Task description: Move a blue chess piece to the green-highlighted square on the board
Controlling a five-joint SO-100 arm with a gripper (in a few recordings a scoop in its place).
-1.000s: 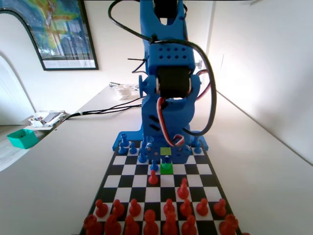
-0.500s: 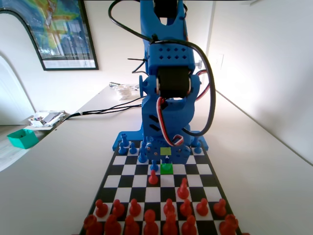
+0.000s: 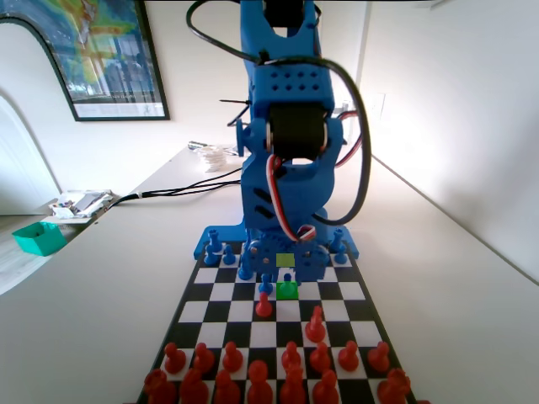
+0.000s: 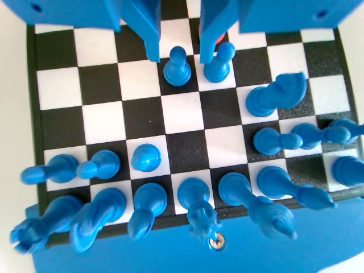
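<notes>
Wrist view: my fingers (image 4: 181,42) hang spread, the blue chess piece (image 4: 177,67), a round-headed pawn with flared base, standing free between their tips. Fixed view puts it on the green-highlighted square (image 3: 287,289). Bare squares lie below my tips; the board (image 3: 358,290) rests on a white surface (image 3: 109,278).

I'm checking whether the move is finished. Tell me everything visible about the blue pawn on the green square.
The blue pawn is small, glossy plastic, with a round head and flared base. It stands upright on the green square, just ahead of the paler yellow-green square. In the wrist view it sits between the open gripper's jaws, and neither jaw touches it. Another blue pawn stands beside it.
</notes>
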